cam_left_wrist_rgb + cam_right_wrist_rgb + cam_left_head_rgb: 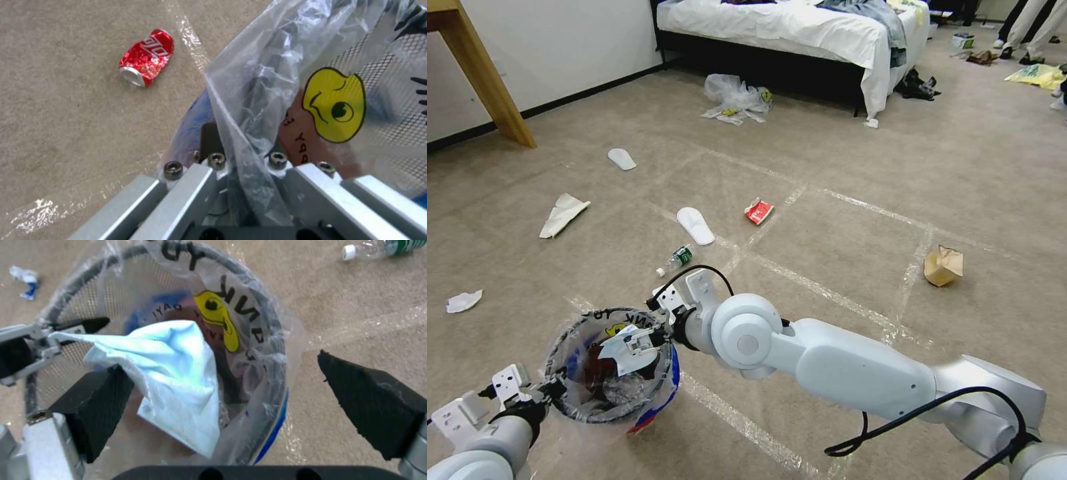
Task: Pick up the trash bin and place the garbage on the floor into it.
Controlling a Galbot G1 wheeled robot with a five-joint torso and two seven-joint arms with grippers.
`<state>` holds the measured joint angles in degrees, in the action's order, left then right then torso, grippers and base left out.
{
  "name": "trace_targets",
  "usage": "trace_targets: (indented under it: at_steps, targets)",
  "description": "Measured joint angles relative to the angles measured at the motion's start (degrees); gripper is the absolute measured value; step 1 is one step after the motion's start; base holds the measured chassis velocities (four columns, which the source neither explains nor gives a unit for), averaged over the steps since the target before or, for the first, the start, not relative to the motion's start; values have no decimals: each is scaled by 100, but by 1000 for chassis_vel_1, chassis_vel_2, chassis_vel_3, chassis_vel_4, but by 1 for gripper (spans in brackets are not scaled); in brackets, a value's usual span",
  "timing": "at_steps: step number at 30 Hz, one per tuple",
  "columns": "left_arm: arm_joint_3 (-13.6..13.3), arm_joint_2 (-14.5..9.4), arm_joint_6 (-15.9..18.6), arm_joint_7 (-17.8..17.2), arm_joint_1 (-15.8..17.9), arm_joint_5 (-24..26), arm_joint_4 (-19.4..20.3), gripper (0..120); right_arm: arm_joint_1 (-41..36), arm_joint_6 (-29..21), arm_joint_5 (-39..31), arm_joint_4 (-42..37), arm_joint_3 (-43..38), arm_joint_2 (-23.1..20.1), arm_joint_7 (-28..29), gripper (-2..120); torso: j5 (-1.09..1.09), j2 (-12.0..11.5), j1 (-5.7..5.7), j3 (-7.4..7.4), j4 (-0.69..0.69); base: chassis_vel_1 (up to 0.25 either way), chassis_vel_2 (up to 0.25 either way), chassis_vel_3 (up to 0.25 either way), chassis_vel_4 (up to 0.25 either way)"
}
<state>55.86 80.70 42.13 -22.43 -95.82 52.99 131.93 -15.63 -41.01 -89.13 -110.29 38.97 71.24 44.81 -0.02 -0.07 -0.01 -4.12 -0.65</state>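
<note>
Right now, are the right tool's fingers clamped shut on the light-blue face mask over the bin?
No: the right tool stands open, its pads wide apart, and the light-blue face mask hangs loose into the trash bin.

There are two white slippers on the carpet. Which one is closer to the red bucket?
The slipper beside the little plastic bottle is closer to the bucket. The other slipper lies farther off, toward the wall.

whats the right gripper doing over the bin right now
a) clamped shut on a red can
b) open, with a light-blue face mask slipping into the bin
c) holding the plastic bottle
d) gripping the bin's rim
b: the right gripper has its black pads wide apart above the trash bin, and a light-blue face mask hangs loose into the liner.
</note>
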Motion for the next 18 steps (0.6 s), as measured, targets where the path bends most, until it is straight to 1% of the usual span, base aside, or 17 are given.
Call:
trace_targets:
  at_steps: [8,18]
  targets:
    - [-28,12,0,0,-8,0,0,1,41,-68,41,185,106,64,21,100,0,0,0,0,1,0,0,0,0]
    - [-54,31,0,4,-1,-6,-1,1,53,-66,163,356,259,167,-122,100,1,0,0,0,1,0,0,0,0]
